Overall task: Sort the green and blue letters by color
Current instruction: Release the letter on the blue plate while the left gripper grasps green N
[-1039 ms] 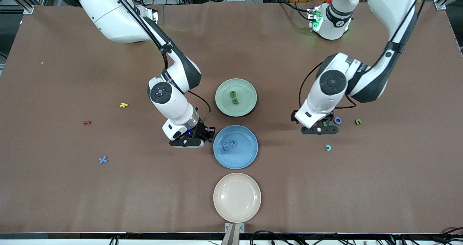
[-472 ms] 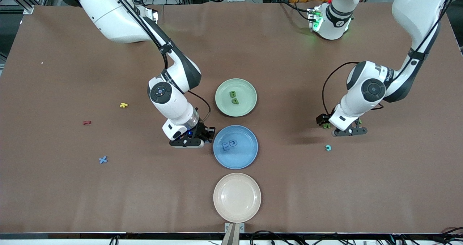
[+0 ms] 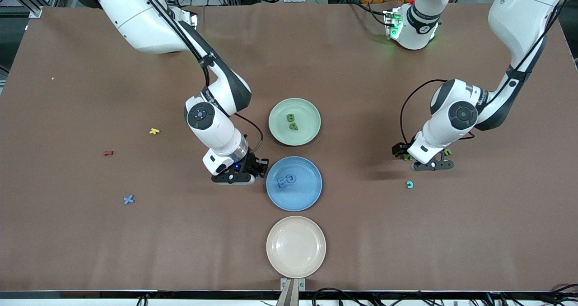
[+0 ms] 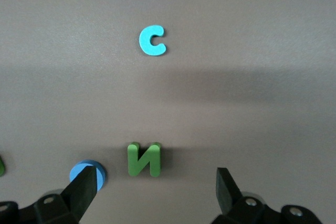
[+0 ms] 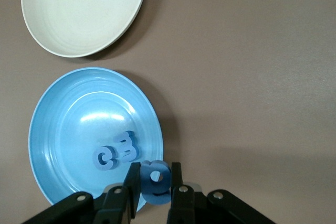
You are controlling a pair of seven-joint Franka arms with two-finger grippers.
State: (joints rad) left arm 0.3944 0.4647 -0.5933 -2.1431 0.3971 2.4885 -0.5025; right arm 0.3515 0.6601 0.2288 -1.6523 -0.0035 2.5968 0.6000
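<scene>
My right gripper (image 3: pixel 258 167) is shut on a blue letter (image 5: pixel 156 179) and holds it at the rim of the blue plate (image 3: pixel 305 197), which holds two blue letters (image 3: pixel 287 180). The green plate (image 3: pixel 307 132) holds two green letters (image 3: pixel 292 121). My left gripper (image 3: pixel 417 159) is open, low over the table at the left arm's end. A green N (image 4: pixel 144 159) lies just ahead of its fingers, and a blue round letter (image 4: pixel 97 171) sits half hidden by one finger (image 4: pixel 84 187). Another green letter (image 3: pixel 447 151) lies beside the arm. A blue X (image 3: pixel 129 199) lies at the right arm's end.
A turquoise C (image 3: pixel 409 184) lies nearer the front camera than my left gripper, and shows in the left wrist view (image 4: pixel 152 40). A cream plate (image 3: pixel 295 246) stands nearest the camera. A yellow letter (image 3: pixel 154 131) and a dark red letter (image 3: pixel 108 153) lie at the right arm's end.
My left arm swung toward its own end of the table, then settled slightly back over the green and blue letters. My right arm has not moved.
</scene>
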